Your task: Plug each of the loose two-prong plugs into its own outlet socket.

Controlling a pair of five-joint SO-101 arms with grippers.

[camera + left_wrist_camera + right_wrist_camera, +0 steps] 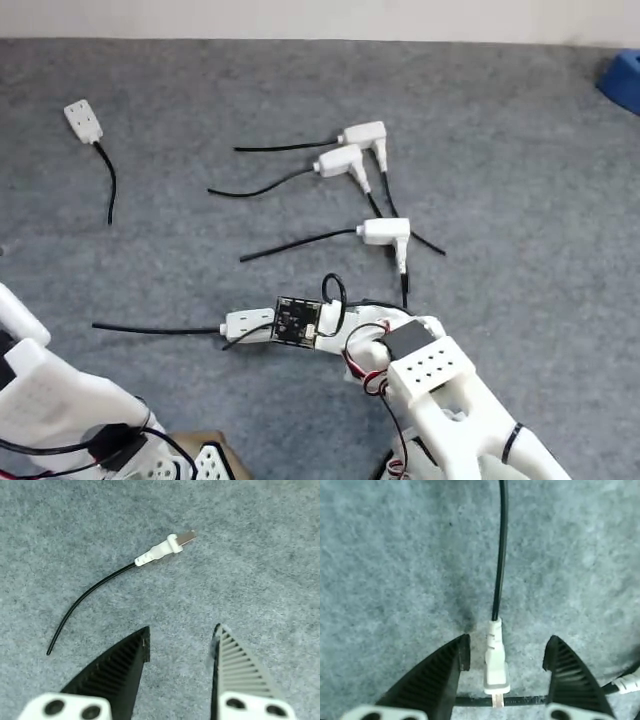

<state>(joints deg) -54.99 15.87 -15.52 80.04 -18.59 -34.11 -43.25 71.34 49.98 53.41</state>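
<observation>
While agape, right pincer (508,647) — plug (496,669) flat betw. its fingers (440,677), untouched.

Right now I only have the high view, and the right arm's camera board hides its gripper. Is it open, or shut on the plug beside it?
Observer: Open. The right gripper straddles the white plug, with a gap on both sides.
Operator: Which way does it face?
Observer: Its prongs point toward the wrist and meet a black cable crossing between the fingers.
Operator: And the other arm?
Observer: The left gripper is open over carpet. A second plug lies ahead of it, untouched.
</observation>
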